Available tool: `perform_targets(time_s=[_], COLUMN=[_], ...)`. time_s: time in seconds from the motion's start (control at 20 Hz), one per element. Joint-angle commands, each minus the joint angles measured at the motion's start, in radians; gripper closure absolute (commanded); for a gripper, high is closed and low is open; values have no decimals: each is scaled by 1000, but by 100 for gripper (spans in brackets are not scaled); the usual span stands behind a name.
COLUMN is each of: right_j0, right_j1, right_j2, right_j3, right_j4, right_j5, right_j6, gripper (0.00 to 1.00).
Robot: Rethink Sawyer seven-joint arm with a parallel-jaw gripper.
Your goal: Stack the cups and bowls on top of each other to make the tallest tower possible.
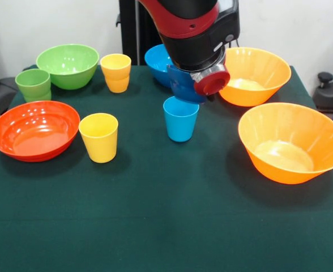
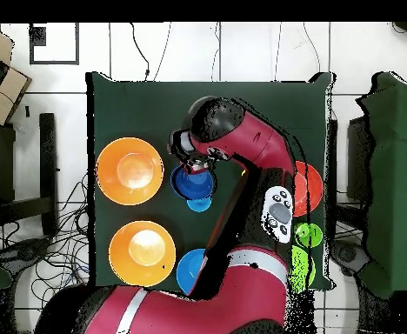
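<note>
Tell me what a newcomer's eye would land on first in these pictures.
First, the red and black arm coming down over the middle of the green table, carrying a dark blue bowl tilted just above the upright light blue cup. Next, the two large orange bowls on the front view's right. Opposite them sits the wide red-orange bowl, beside a yellow cup.
</note>
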Motion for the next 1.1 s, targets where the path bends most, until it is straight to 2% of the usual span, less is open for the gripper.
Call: perform_targets(time_s=[0.05,0.8,1.1], right_j0=[4,-7,-20], right_j1=[23,25,13], right_j2=[52,58,56], right_j3=[39,26,53], right_j4=[-25,-27,-35], right_j5=[-81,-72,-88], right_j6=[103,86,55], gripper=[100,100,100])
